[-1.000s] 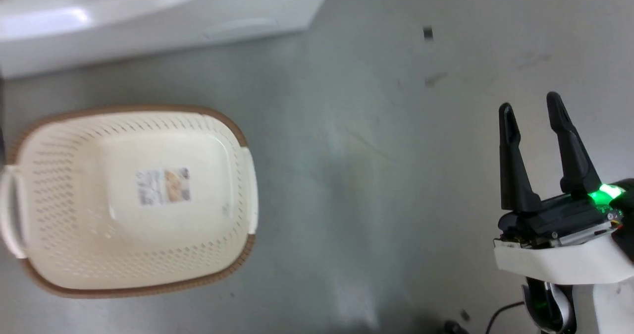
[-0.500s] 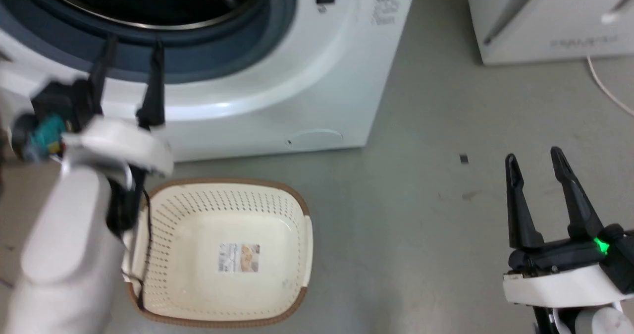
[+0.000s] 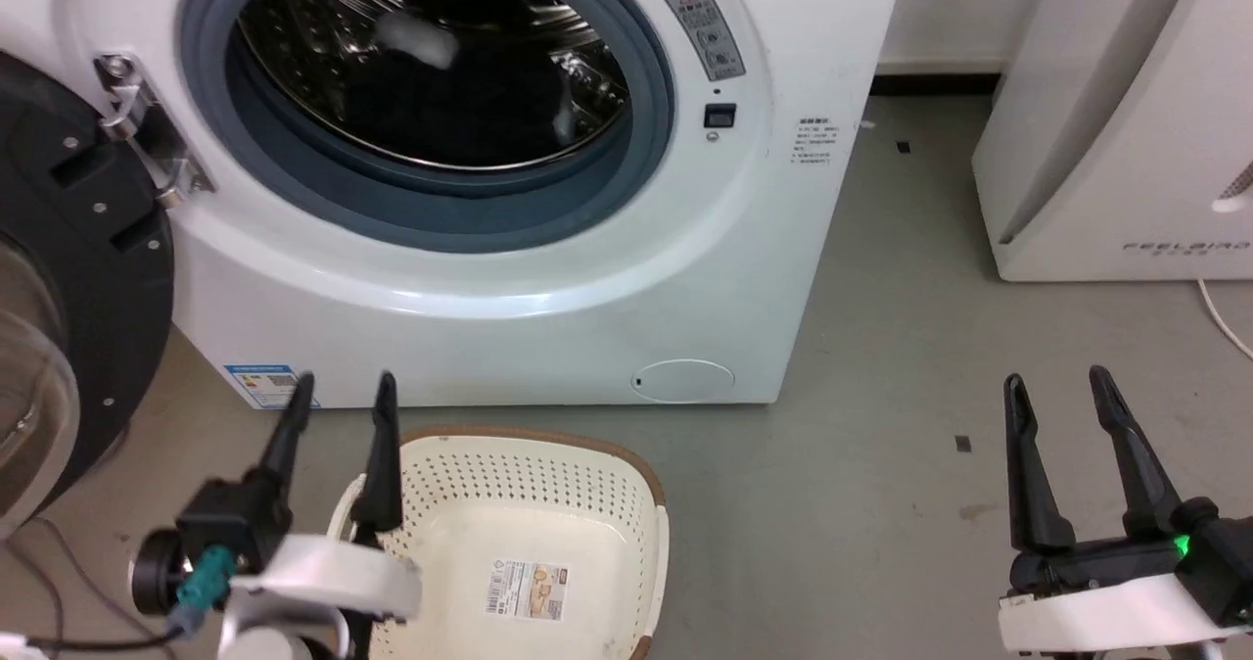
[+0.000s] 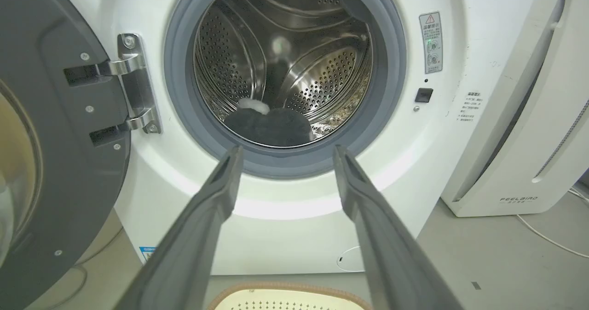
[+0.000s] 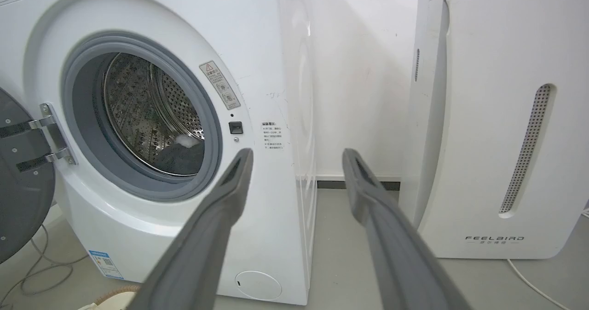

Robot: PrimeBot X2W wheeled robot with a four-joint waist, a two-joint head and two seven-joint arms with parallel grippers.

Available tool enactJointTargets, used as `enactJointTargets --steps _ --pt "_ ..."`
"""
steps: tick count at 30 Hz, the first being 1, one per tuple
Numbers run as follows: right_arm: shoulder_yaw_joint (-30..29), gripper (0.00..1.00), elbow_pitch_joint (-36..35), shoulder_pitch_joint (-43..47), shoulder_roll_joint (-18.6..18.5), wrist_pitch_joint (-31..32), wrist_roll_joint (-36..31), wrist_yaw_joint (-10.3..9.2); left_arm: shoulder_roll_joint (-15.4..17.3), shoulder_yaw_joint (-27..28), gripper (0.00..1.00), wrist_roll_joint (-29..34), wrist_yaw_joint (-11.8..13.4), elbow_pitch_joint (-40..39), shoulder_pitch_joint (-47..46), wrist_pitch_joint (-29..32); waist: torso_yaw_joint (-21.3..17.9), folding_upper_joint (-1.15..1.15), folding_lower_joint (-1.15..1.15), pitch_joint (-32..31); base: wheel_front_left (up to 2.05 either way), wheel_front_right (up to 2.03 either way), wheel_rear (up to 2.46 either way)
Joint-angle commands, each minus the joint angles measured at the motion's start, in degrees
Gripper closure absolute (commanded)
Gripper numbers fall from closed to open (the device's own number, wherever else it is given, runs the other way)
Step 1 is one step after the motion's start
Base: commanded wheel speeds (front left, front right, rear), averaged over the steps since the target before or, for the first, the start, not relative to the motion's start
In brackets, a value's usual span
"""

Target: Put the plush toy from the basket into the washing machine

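While left gripper [image 4: 286, 149] and right gripper [image 5: 298, 151] hold fingers apart, empty — plush toy [image 4: 269, 126] sits inside washing machine [image 4: 285, 227], beyond them.

One washing machine [image 3: 489, 337], one basket [image 3: 509, 474], one plush toy [image 4: 269, 128], two tools [image 3: 345, 381] [image 3: 1055, 378].

The washing machine [image 3: 509, 288] stands far left, its door [image 3: 78, 249] swung open to the left and its drum dark inside. Just in front of it, the basket [image 3: 568, 474] sits on the floor [image 3: 881, 425], with the label [image 3: 529, 587] showing on its bottom. The left gripper [image 3: 345, 391] hovers at the basket's left edge and the right gripper [image 3: 1055, 386] is well to the right. Both have their jaws apart.
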Motion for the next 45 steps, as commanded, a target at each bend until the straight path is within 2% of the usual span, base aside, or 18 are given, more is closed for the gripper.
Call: enactJointTargets --steps 1,11,23,24,45 --pt "-0.1 0.0 0.3 1.09 -0.01 -0.25 0.0 -0.04 -0.96 0.36 0.0 0.54 -0.28 -0.56 1.57 -0.3 0.54 0.0 0.02 -0.73 0.0 0.0 0.0" --pt "1.12 0.0 2.1 2.54 -0.01 -0.25 0.27 -0.04 -5.16 2.65 0.0 4.67 -2.08 -0.03 7.28 -0.3 1.02 0.0 0.02 -1.81 0.0 0.0 0.0" --pt "1.59 0.0 3.01 2.64 -0.01 -0.25 0.38 -0.04 -7.64 5.3 0.0 8.43 -4.35 0.76 7.54 -0.3 1.34 0.0 0.02 -2.05 0.0 0.0 0.0" --pt "1.47 1.0 2.84 2.03 0.0 0.02 0.33 0.0 -7.68 5.24 1.0 8.28 -4.23 0.64 6.91 0.02 1.34 0.0 0.02 -2.05 0.0 0.0 0.0" --pt "1.51 1.0 3.1 1.68 0.0 2.1 -0.8 -0.01 -8.2 5.67 1.0 9.74 -4.16 -0.44 7.02 2.11 1.18 0.0 0.02 -2.78 0.0 0.0 0.0"
